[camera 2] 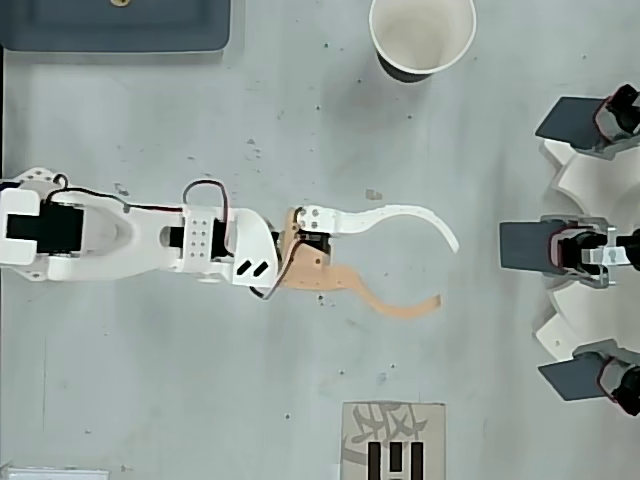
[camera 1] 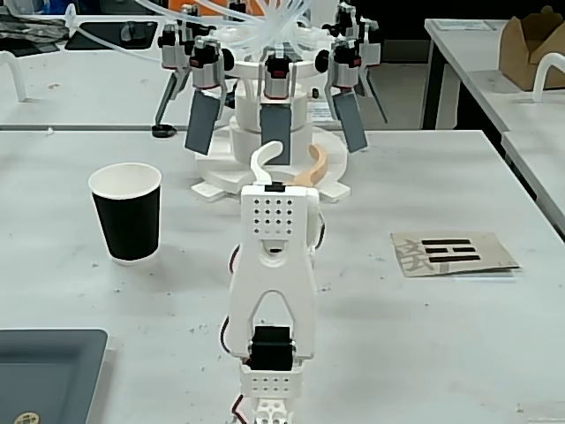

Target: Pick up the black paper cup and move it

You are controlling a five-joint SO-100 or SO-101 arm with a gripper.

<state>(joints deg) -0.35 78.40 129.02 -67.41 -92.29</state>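
The black paper cup (camera 1: 129, 213) stands upright on the table at the left of the fixed view; from overhead its white inside (camera 2: 421, 33) shows at the top edge. My gripper (camera 2: 446, 272) hangs in mid-table, open, with a white curved finger (camera 2: 410, 216) and an orange finger (camera 2: 400, 304) spread wide and nothing between them. The cup is well apart from the gripper, toward the top in the overhead view. In the fixed view the gripper (camera 1: 287, 162) is partly hidden behind the white arm (camera 1: 274, 265).
A white stand with several grey-paddled servo units (camera 1: 274, 106) and clear tubing rises just beyond the gripper, at the right edge (camera 2: 580, 245) overhead. A card with black bars (camera 1: 452, 253) lies to the right. A dark tray (camera 1: 44, 371) sits near the arm's base.
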